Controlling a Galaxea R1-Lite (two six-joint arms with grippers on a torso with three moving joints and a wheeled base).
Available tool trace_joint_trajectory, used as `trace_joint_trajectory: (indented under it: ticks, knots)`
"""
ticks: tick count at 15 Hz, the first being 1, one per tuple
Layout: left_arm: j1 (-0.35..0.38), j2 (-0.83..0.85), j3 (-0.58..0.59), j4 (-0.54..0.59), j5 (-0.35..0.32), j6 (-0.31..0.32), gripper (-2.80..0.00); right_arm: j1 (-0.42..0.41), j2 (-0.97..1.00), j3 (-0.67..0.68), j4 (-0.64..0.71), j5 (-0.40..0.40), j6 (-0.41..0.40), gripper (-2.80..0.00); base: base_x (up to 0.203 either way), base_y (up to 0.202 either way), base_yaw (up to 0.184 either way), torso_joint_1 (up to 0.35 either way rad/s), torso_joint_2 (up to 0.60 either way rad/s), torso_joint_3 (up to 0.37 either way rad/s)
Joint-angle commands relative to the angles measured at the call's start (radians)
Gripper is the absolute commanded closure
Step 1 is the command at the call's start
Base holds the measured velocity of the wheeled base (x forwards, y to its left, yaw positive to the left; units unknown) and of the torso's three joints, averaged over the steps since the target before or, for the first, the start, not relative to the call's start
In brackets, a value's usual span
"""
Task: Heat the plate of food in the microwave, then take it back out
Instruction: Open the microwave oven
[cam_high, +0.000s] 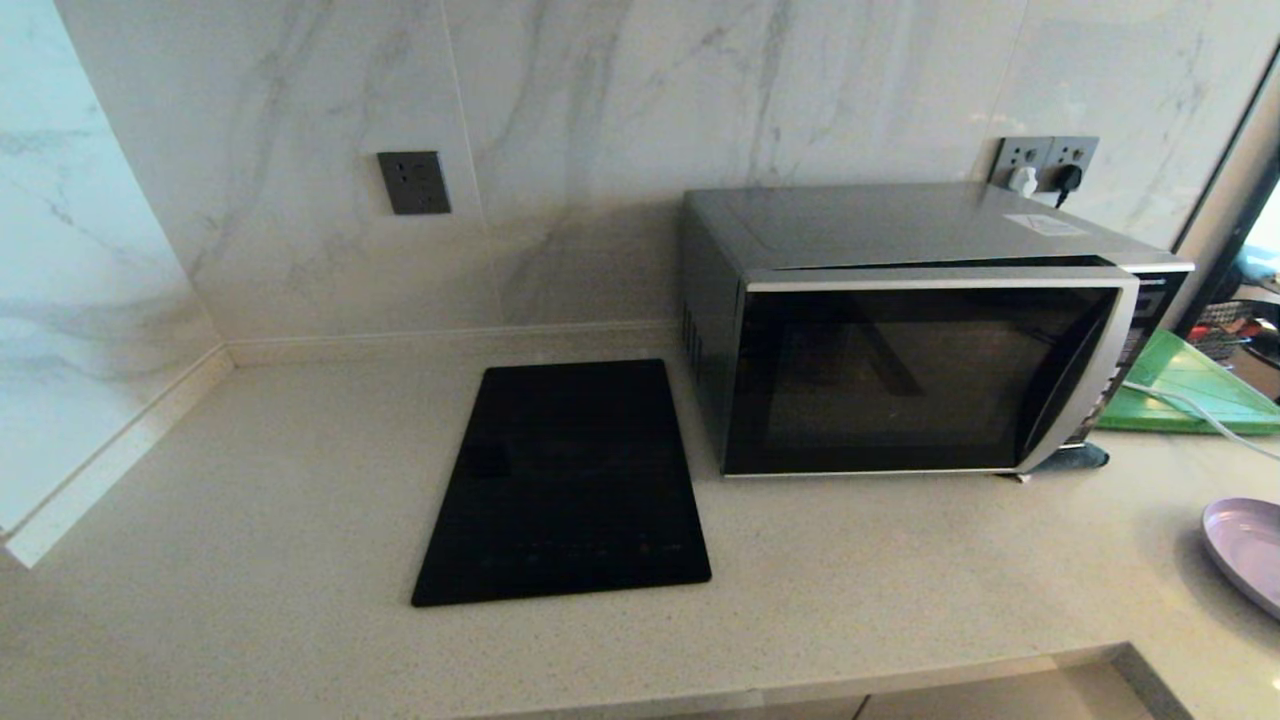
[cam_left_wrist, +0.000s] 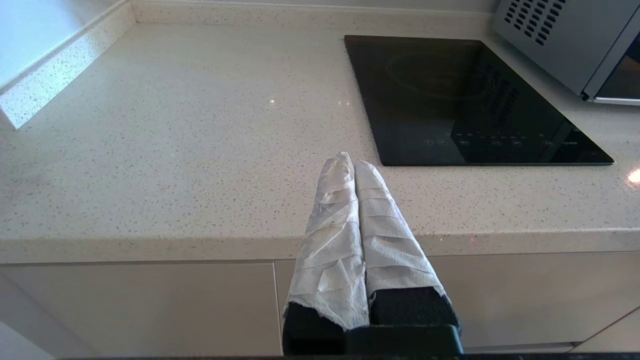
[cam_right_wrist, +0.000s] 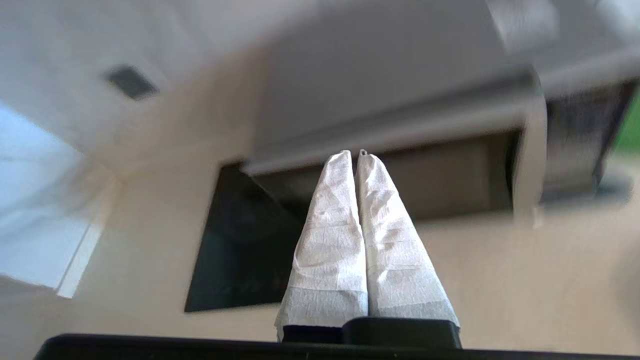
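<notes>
The silver-grey microwave (cam_high: 900, 370) stands at the back right of the counter. Its black glass door looks slightly ajar along the handle side. Only an arc of the lavender plate (cam_high: 1250, 545) shows at the right edge of the head view, with no food visible on that part. Neither gripper appears in the head view. My left gripper (cam_left_wrist: 351, 161) is shut and holds nothing; its white-wrapped fingers hang over the counter's front edge, left of the cooktop. My right gripper (cam_right_wrist: 354, 155) is also shut and holds nothing, pointing towards the microwave (cam_right_wrist: 400, 100) from in front of the counter.
A flat black glass cooktop (cam_high: 565, 480) lies left of the microwave. A green cutting board (cam_high: 1190, 385) and a white cable (cam_high: 1180, 405) sit to its right. Wall sockets (cam_high: 413, 182) are on the marble back wall, and a side wall closes the counter's left end.
</notes>
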Motion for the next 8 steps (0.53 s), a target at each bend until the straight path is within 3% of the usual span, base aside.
trace_joint_trajectory:
  ticks: [1, 4, 6, 8]
  knots:
    - [0.0, 0.002, 0.0, 0.0, 0.0, -0.001, 0.0, -0.041, 0.111, 0.001, 0.038, -0.008, 0.0, 0.0, 0.0, 0.0, 0.0, 0.0, 0.0, 0.0]
    - [0.0, 0.002, 0.0, 0.0, 0.0, -0.001, 0.0, -0.091, 0.166, 0.0, 0.036, -0.013, -0.162, 0.0, 0.0, 0.0, 0.0, 0.0, 0.0, 0.0]
    - [0.0, 0.001, 0.0, 0.0, 0.0, -0.001, 0.0, -0.116, 0.221, -0.001, 0.008, -0.03, -0.215, 0.0, 0.0, 0.0, 0.0, 0.0, 0.0, 0.0]
    - [0.0, 0.0, 0.0, 0.0, 0.0, -0.001, 0.0, -0.112, 0.299, -0.001, -0.043, -0.187, -0.219, 0.0, 0.0, 0.0, 0.0, 0.0, 0.0, 0.0]
